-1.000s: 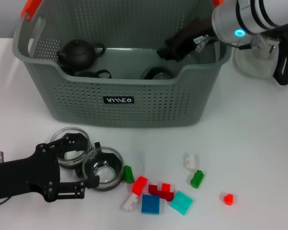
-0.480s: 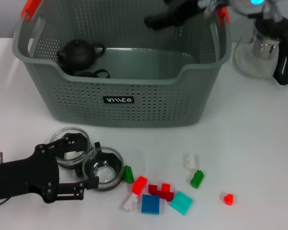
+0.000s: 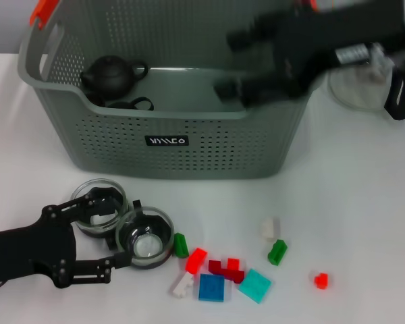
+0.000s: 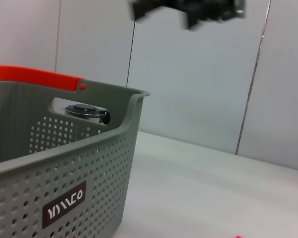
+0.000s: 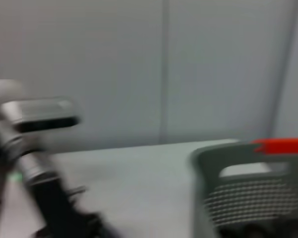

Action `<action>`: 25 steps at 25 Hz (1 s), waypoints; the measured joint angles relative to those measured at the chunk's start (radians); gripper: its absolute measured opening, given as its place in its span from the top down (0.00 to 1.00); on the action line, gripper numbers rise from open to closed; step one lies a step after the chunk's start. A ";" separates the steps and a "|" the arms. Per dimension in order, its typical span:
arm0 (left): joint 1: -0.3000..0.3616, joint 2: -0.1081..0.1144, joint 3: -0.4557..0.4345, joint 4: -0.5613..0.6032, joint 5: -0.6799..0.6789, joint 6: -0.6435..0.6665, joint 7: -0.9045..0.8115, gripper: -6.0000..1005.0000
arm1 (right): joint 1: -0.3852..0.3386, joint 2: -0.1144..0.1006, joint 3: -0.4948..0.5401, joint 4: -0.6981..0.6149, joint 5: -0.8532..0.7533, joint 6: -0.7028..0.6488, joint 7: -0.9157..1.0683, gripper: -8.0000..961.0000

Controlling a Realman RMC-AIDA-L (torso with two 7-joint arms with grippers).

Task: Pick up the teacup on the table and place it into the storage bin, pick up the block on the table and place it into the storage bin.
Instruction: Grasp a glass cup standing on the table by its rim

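Note:
Two glass teacups stand on the table at the front left: my left gripper (image 3: 129, 231) is open above them, and one is just behind the other. Several small blocks lie to the right, among them a green block (image 3: 181, 244), a red one (image 3: 196, 260) and a blue one (image 3: 211, 287). The grey-green storage bin (image 3: 169, 142) stands behind, with its orange handle (image 4: 35, 77) showing in the left wrist view. My right gripper (image 3: 228, 62) is blurred above the bin's right part, open and holding nothing.
Inside the bin are a black teapot (image 3: 111, 73) and a dark cup (image 3: 131, 104). A glass pitcher (image 3: 364, 81) with a black handle stands right of the bin. A teal block (image 3: 255, 285) and a small red block (image 3: 320, 280) lie farther right.
My right gripper rose out of the bin to its back rim, then swung forward over its right part. My left gripper shifted slightly back to the left; the teacups stayed put.

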 joint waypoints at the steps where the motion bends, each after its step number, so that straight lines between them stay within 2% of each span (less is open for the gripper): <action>1: 0.001 0.000 0.000 0.001 0.000 0.000 0.000 0.07 | -0.007 0.001 0.013 0.000 0.011 -0.042 -0.014 0.19; 5: 0.002 0.000 0.000 0.002 0.000 0.001 0.000 0.07 | -0.037 0.003 0.062 0.001 0.034 -0.191 -0.048 0.19; 9: -0.002 0.000 0.000 0.002 0.000 0.002 0.000 0.07 | -0.075 0.000 0.078 0.025 0.031 -0.274 -0.070 0.19; 12: -0.005 0.000 0.000 0.002 0.000 0.003 0.000 0.07 | -0.105 0.001 0.074 0.074 0.018 -0.299 -0.094 0.19; 17: -0.011 0.002 0.000 0.004 0.000 0.004 -0.002 0.07 | -0.109 -0.002 0.073 0.181 -0.089 -0.303 -0.100 0.19; 25: -0.019 0.003 -0.001 0.004 0.000 0.004 -0.001 0.07 | -0.081 0.002 0.049 0.175 -0.295 -0.327 -0.030 0.19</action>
